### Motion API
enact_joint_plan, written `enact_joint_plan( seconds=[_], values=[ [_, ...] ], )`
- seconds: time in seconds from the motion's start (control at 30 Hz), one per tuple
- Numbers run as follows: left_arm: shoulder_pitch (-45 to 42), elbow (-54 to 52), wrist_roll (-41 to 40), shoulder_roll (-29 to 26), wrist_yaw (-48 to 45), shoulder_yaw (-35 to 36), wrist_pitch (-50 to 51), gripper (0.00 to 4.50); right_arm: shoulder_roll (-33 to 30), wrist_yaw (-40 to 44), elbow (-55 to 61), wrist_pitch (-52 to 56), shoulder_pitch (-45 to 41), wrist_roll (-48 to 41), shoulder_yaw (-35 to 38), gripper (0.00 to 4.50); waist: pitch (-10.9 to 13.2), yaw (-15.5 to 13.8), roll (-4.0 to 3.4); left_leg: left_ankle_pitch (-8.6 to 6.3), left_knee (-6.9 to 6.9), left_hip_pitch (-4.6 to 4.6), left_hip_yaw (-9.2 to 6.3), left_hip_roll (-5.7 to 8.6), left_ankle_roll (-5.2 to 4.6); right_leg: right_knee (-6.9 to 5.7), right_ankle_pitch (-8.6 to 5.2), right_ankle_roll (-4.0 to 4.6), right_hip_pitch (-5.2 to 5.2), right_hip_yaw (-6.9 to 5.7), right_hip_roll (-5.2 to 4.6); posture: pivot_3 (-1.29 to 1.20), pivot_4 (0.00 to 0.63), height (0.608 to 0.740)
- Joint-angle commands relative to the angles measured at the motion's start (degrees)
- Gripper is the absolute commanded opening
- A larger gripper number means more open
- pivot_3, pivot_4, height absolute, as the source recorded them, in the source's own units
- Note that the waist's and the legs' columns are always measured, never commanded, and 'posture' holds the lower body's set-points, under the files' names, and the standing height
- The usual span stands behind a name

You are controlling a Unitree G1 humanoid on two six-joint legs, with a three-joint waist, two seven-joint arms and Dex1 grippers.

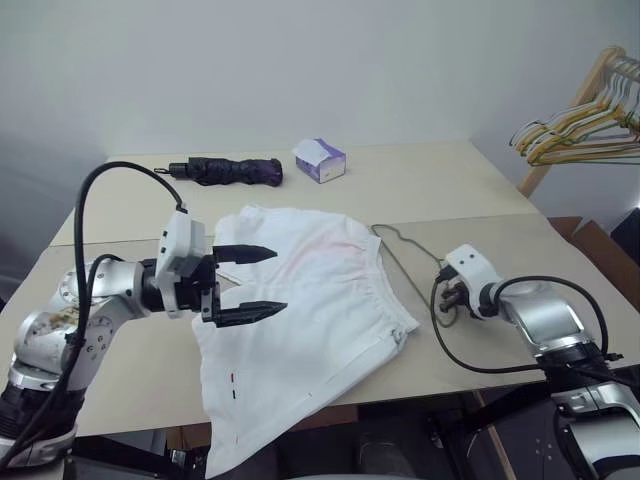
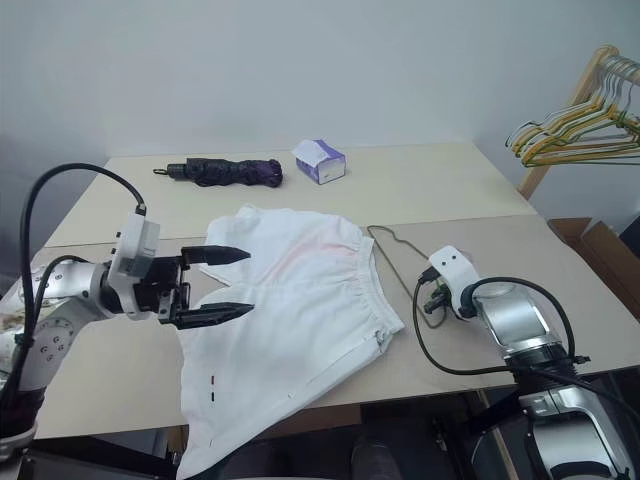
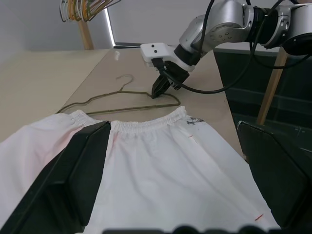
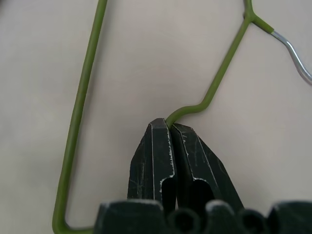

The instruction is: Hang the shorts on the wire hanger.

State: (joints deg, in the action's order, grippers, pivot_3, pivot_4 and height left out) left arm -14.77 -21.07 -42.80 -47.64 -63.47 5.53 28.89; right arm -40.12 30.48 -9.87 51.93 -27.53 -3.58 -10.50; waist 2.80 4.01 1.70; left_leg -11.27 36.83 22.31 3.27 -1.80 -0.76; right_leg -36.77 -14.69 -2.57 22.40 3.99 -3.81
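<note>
The white shorts point(image 1: 310, 300) lie spread on the beige table point(image 1: 450, 190), waistband to the right and one leg hanging over the front edge. My left gripper point(image 1: 278, 280) hovers open just above their left part, fingers pointing right, nothing between them. The thin olive wire hanger point(image 1: 400, 262) lies flat on the table just right of the waistband. My right gripper point(image 4: 168, 124) points down at the table and is shut on a bend of the hanger's wire point(image 4: 84, 97). The left wrist view has the same grip point(image 3: 157, 92) beyond the waistband.
A folded dark umbrella point(image 1: 228, 171) and a purple-and-white tissue box point(image 1: 320, 160) lie at the table's back. A wooden rack with bunched yellow and green hangers point(image 1: 585, 125) stands off the right rear corner. A cardboard box point(image 1: 600, 240) sits beside the table's right edge.
</note>
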Motion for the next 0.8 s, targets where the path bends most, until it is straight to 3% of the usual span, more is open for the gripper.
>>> enact_joint_plan(
  seconds=[0.03, 0.13, 0.27, 0.43, 0.6, 0.8],
  values=[
    [-1.78, 0.99, 0.92, 0.63, -0.04, 0.63, -1.04, 4.5, -0.58, -8.9, -2.79, -3.79, -3.46, 5.06, 4.35, 0.02, 0.0, 0.03, -0.01, 0.0, 0.0, 0.01, 0.0, 0.02, 0.0, 0.0, 0.0, 0.0, 0.01, 0.0, -0.02, -0.07, 0.015, 0.74],
    [-3.48, 2.72, 1.71, 1.66, 0.01, -0.01, -1.09, 4.5, -1.16, -15.16, -4.79, -17.84, -4.72, 9.28, 4.9, 0.02, 0.0, 0.27, -0.01, 0.0, 0.0, 0.12, 0.01, 0.02, 0.0, -0.01, 0.01, 0.0, 0.17, 0.02, 0.0, -0.09, 0.013, 0.74],
    [-7.22, 6.02, 2.08, 2.82, 0.45, -0.31, 0.7, 4.5, -5.83, -22.25, -7.05, -53.22, -3.41, 17.98, 1.72, 0.02, -0.01, 1.56, -0.03, 0.01, 0.0, 0.42, 0.01, 0.01, 0.0, -0.03, 0.21, -0.34, 0.48, 0.06, 0.05, -0.1, 0.008, 0.74],
    [-15.27, 12.12, 0.72, 3.41, 3.23, -1.14, 9.31, 4.5, -15.78, -36.5, -15.08, -89.26, -7.3, 40.64, -9.11, 0.02, -0.02, 2.56, -0.01, 0.01, 0.02, 0.77, -0.03, 0.0, 0.0, 0.0, 0.26, -0.43, 0.79, 0.05, 0.08, -0.11, 0.0, 0.74],
    [-19.98, 16.04, 4.05, 4.29, 2.52, -3.86, 10.19, 4.5, -15.86, -49.57, -20.26, -101.72, -14.29, 55.29, -14.39, 0.02, -0.02, 4.66, 0.0, 0.02, 0.06, 0.79, -0.04, 0.04, 0.0, 0.0, 0.3, -0.43, 0.81, 0.16, 0.06, -0.11, 0.0, 0.74],
    [-22.29, 19.86, 11.02, 4.58, -1.04, -10.08, 6.63, 4.5, -13.26, -54.18, -23.74, -107.26, -20.93, 60.73, -16.22, 0.02, -0.02, 6.46, 0.0, 0.03, 0.07, 0.73, -0.16, 0.05, 0.0, -0.03, 0.47, -0.24, 0.74, 0.21, 0.07, -0.12, 0.0, 0.74]
  ],
)
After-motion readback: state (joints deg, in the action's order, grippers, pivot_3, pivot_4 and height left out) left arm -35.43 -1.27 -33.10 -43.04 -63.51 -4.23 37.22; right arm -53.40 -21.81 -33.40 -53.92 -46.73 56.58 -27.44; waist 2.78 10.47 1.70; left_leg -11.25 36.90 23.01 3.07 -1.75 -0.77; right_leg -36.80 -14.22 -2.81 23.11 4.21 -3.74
